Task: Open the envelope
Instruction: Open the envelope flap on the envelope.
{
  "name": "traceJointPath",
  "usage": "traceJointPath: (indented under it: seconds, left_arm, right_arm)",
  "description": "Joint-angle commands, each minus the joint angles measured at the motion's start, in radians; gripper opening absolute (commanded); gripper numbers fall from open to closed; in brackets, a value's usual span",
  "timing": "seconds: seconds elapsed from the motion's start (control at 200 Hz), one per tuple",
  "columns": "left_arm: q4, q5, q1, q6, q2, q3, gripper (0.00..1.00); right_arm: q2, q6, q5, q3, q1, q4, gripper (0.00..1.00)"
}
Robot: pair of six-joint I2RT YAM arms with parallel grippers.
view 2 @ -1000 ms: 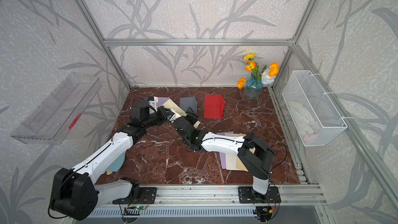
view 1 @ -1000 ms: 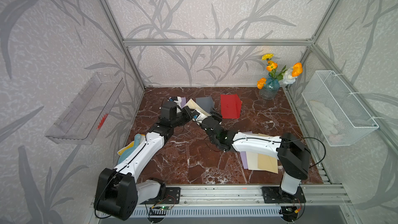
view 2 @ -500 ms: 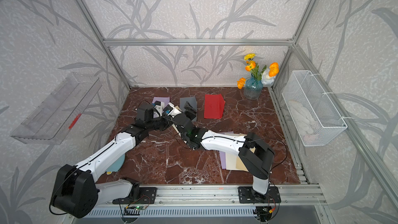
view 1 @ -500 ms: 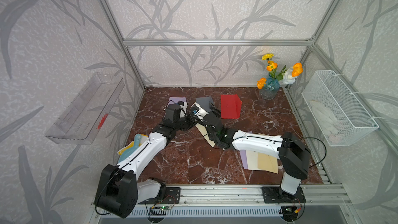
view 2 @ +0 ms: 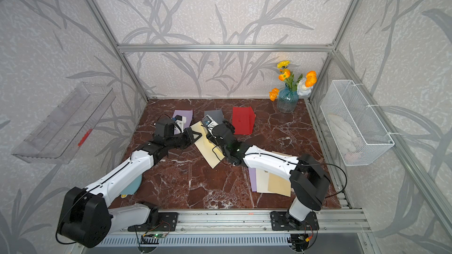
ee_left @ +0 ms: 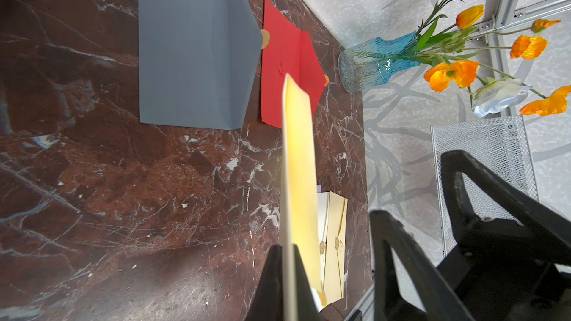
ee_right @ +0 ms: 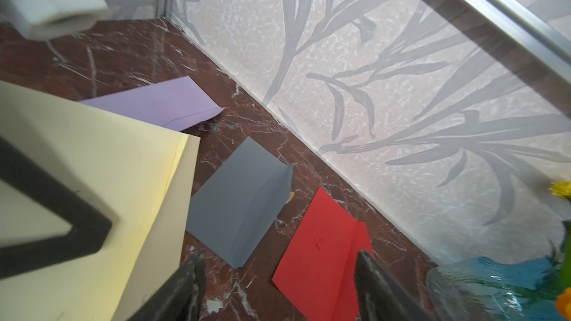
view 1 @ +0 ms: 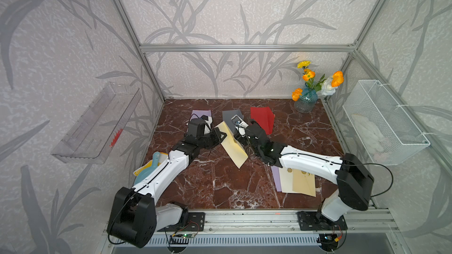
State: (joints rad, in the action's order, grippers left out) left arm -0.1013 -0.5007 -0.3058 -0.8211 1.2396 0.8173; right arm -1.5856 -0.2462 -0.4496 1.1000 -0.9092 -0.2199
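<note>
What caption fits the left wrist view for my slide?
Left gripper shut on the edge-on cream envelope; opened grey envelope and red envelope lie flat on the marble table.

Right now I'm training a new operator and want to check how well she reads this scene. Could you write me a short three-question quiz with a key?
1. True or false: the left gripper is shut on the cream envelope.
2. Which lies nearest the vase? A) gray envelope B) red envelope C) purple envelope
3. In one word, how do the jaws of the right gripper stand?

Key: 1 true; 2 B; 3 open, with nothing between them.
</note>
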Motion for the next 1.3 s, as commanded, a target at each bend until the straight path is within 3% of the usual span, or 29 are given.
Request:
traceJointPath:
  seconds: [0.0,0.195,0.36,0.895,1.295]
  left_arm:
    - [-0.021,0.021,0.004,0.039,-0.008,0.041,0.0]
    - [-0.016,0.012,0.004,0.04,0.008,0.06,0.0]
    - [-0.032,0.019,0.003,0.054,0.009,0.072,0.0]
    - [-0.032,0.001,0.004,0.03,-0.025,0.042,0.0]
    - [-0.017,-0.044,0.008,0.016,-0.049,0.001,0.0]
  right_arm:
    - [0.065,0.112,0.226,-0.035,0.017,0.066,0.76]
    - [0.052,0.164,0.388,-0.049,0.015,0.107,0.76]
    - [0.04,0.2,0.419,-0.053,0.015,0.109,0.76]
    - [-0.069,0.224,0.326,-0.017,0.027,0.096,0.75]
    - [-0.082,0.252,0.273,-0.011,0.115,0.097,0.75]
